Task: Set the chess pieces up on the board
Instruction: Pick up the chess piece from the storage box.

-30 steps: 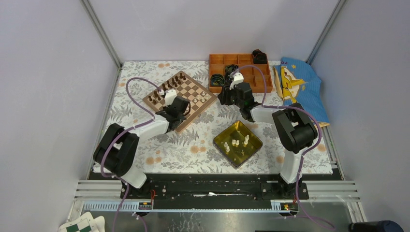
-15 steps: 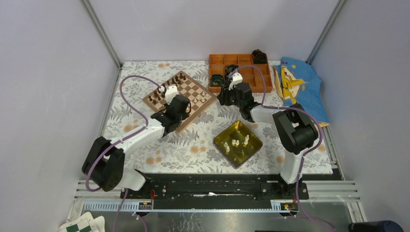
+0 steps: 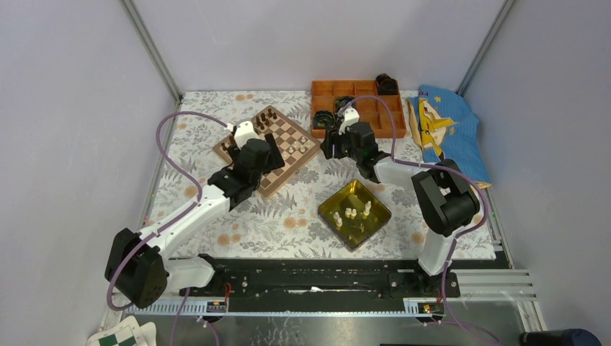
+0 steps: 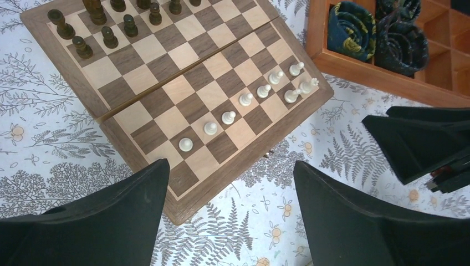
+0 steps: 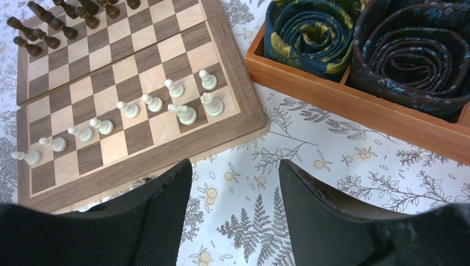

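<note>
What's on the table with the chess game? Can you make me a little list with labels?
board: wooden chessboard on flowery cloth
white on board: pawn row plus two bigger pieces behind it
dark pieces: lined up on the opposite side
not placed yet: white pieces in the yellow tray
left gripper: open, empty, over the board's edge
right gripper: open, empty, over the cloth beside the board
orange box: holds rolled ties
</note>
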Motion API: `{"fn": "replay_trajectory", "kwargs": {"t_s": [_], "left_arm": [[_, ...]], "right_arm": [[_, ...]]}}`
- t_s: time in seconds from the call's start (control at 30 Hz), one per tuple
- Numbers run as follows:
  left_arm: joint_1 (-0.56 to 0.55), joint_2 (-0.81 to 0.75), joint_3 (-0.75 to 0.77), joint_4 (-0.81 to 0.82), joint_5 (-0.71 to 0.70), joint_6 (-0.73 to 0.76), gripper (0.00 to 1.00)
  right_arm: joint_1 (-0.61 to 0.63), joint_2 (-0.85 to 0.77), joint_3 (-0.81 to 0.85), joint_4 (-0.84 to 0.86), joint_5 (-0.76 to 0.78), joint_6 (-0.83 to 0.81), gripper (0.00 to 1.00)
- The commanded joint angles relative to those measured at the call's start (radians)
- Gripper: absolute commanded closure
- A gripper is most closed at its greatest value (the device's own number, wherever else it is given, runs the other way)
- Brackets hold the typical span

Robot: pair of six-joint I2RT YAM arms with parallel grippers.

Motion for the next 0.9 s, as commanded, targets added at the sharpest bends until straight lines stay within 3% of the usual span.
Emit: {"fn": "replay_trajectory", "kwargs": {"t_s": [0.0,0.2,0.87], "left_arm": [[-0.004,-0.036,0.019,0.002,0.0,0.018,0.08],[-0.005,-0.079,-0.01,0.003,0.013,0.023,0.01],[-0.005,-0.227,-0.109,-0.005,0.085,-0.03,0.01]], "right_arm": [[0.021,-0.083,0.038,-0.044,-0.029,-0.014,0.31],[0.054,-0.134,0.015,-0.148,0.002,-0.025,0.29],[0.179,-0.423,-0.17,-0.457,0.199,0.043,0.27]]}}
